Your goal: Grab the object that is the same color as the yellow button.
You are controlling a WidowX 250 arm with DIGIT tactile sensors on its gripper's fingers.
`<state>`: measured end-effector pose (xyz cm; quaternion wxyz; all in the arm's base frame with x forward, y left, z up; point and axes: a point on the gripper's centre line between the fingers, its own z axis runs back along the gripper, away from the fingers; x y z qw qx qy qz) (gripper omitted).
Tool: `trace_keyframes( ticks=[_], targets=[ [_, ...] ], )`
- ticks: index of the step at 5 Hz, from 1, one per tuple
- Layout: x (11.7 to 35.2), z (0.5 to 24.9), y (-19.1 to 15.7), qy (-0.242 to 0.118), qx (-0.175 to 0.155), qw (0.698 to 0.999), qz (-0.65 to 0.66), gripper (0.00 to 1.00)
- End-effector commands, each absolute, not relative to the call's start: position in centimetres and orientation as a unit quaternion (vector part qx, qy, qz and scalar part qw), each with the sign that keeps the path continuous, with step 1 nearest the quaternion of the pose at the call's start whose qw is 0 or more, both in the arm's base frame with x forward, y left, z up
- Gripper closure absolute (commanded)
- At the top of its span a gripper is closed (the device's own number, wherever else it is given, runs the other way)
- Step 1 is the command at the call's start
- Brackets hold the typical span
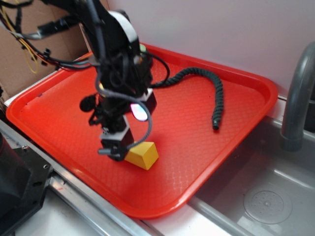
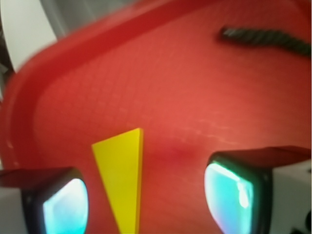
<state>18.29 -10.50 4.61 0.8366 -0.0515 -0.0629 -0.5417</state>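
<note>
The pincer (image 2: 146, 195) is open, its two pads (image 2: 66, 207) stand wide apart with nothing held between them. The yellow wedge (image 2: 122, 180) lies on the red tray (image 1: 236, 118), near the front part of it, and it sits in the gap between the pads but clearly closer to the left pad in the wrist view, almost beside it, while the other pad is further off. The long axis of the wedge runs away from the camera, roughly along the pads and not across the gap, with the broad end far and the thin point near. I judge that the pincer needs to shift a little toward the wedge side before closing, otherwise one pad may push the block away. The wedge looks like hard smooth plastic with flat faces and sharp edges, and the slanted faces could slip under pressure. The tray has a fine grid texture and a raised rounded rim. A dark green twisted rope (image 1: 206, 81) lies curved on the far part of the tray, well apart from the wedge. The yellow button cannot be seen clearly here.
</note>
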Motion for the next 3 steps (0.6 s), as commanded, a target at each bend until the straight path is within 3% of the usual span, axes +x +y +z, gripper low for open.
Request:
trace_keyframes(
  ticks=[1, 2, 3],
  targets=[
    [17.34, 2.42, -11.49, -0.043, -0.047, 0.817, -0.573, 0.00],
    [17.65, 1.77, -11.35, -0.040, -0.042, 0.818, -0.573, 0.00],
    [17.71, 2.15, -11.36, -0.053, -0.028, 0.821, -0.568, 1.00]
  ],
)
